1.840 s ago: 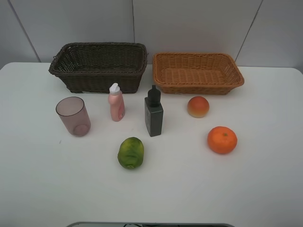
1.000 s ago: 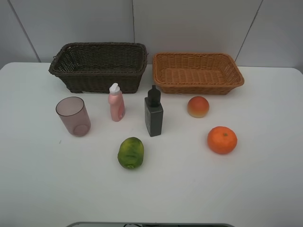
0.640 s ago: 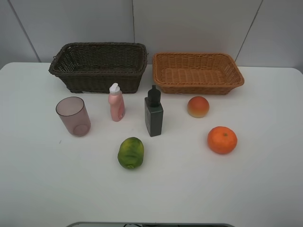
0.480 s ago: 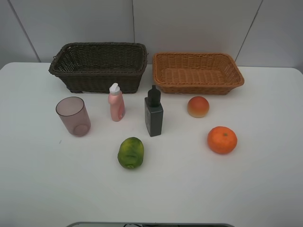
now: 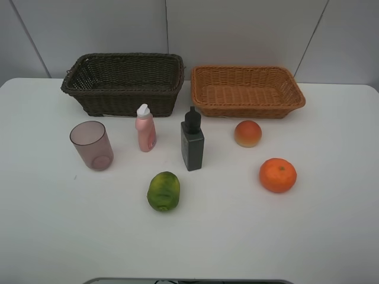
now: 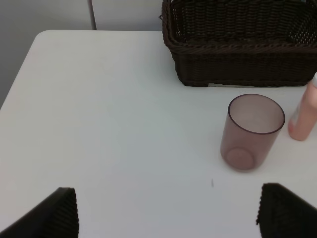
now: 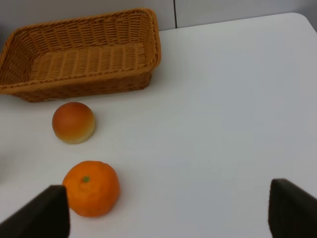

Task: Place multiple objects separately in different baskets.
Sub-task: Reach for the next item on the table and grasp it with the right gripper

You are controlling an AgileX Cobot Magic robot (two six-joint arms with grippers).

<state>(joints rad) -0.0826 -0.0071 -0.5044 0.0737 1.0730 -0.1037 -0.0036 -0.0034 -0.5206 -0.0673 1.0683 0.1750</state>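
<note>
both grippers are hanging open over the white table (image 5: 331, 236), gripping nothing — left gripper (image 6: 166, 210) near the mauve cup (image 5: 92, 145), right gripper (image 7: 168, 210) near the orange (image 5: 278, 175). dark brown basket (image 5: 122, 84) and tan basket (image 5: 247, 91) are sitting side by side at the back — peach (image 5: 247, 134), green fruit (image 5: 163, 191), pink bottle (image 5: 145, 128) and grey-green bottle (image 5: 192, 141) are standing loose in front.

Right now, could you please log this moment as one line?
stage: start | baskets empty | objects on table | left gripper open | right gripper open
</note>
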